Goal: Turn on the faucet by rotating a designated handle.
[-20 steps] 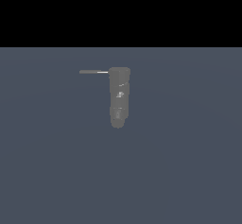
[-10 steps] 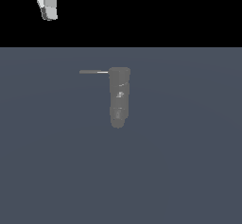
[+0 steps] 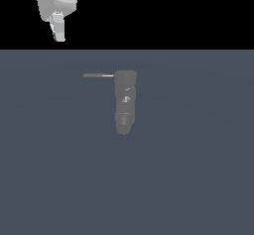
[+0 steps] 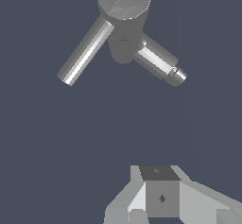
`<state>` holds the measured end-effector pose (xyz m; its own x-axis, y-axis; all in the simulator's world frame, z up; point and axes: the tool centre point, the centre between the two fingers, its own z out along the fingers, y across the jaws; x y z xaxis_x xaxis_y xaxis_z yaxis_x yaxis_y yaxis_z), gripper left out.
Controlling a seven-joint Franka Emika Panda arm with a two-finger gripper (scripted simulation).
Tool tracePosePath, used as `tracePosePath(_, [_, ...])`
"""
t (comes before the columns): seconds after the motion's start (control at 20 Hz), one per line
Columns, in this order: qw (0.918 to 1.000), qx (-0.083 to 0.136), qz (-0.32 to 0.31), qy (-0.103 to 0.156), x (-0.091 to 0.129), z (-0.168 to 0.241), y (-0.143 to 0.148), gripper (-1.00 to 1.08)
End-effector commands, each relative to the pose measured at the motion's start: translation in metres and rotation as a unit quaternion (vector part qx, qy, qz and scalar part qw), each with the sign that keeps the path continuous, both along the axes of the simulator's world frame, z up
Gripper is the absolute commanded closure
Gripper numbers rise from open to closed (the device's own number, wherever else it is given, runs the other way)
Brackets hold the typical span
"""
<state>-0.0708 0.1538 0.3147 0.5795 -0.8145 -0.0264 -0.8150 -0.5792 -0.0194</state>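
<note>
The task is being judged as barely begun: the white robot gripper (image 3: 58, 30) is being held high toward the exterior view's left, well apart from the dull grey stubby segmented faucet (image 3: 125, 102), nothing is being gripped, and the finger spread cannot be told. The faucet is being shown mid-floor, its long axis running down-frame to a rounded end. The thin straight grey handle rod (image 3: 98, 75) is being pointed sideways from the top toward the exterior view's left; reaching and rotating are being left undone.

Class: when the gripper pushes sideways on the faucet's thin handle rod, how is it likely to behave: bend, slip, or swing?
The handle looks like a straight metal rod, so it is probably stiff. Joined to the top of the faucet, it would likely swing around it rather than slide free. Its smooth, shiny surface may be slippery against the gripper.
</note>
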Motion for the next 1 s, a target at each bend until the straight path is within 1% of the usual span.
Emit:
tracePosePath(0.0, [0.9997,-0.001,-0.023,0.0,0.013,-0.008,0.003,1.08])
tracePosePath(0.25, [0.9976,-0.002,-0.069,0.001,0.039,-0.025,0.007,1.08])
tracePosePath(0.5, [0.9931,-0.005,-0.117,0.001,0.066,-0.043,0.007,1.08])
tracePosePath(0.7, [0.9872,-0.008,-0.159,0.002,0.09,-0.058,0.006,1.08])
tracePosePath(0.95, [0.9768,-0.011,-0.214,0.003,0.122,-0.078,0.0,1.08])
